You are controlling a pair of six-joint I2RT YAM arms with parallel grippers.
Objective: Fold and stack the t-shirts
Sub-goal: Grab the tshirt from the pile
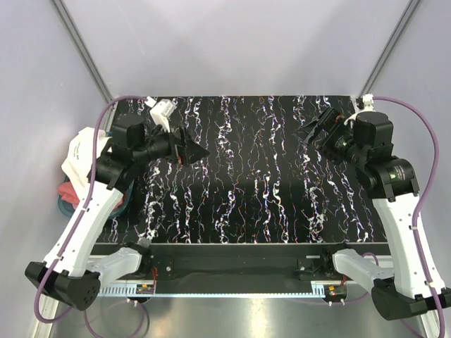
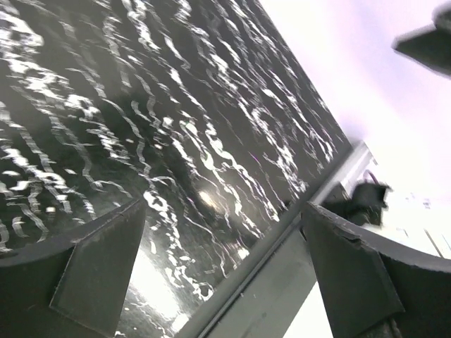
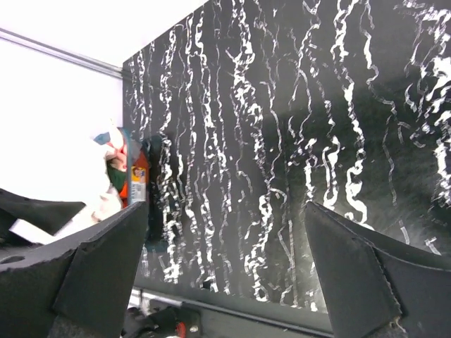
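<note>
The cream-white t-shirt (image 1: pixel 79 153) lies crumpled in a heap off the left edge of the table, behind the left arm. It also shows in the right wrist view (image 3: pixel 67 176), with a patch of dark green cloth (image 3: pixel 113 177) beside it. I cannot tell whether that patch is the green t-shirt. My left gripper (image 1: pixel 199 151) hovers open and empty over the back left of the black marbled table (image 1: pixel 246 197). My right gripper (image 1: pixel 310 129) hovers open and empty over the back right. In the wrist views the left gripper (image 2: pixel 224 211) and right gripper (image 3: pixel 227 208) have only table between their jaws.
Red and teal items (image 1: pixel 65 193) sit under the white heap at the left. An orange labelled object (image 3: pixel 139 177) stands by the table's left edge. White walls and metal posts (image 1: pixel 81 49) enclose the table. A black rail (image 1: pixel 232 267) runs along the near edge.
</note>
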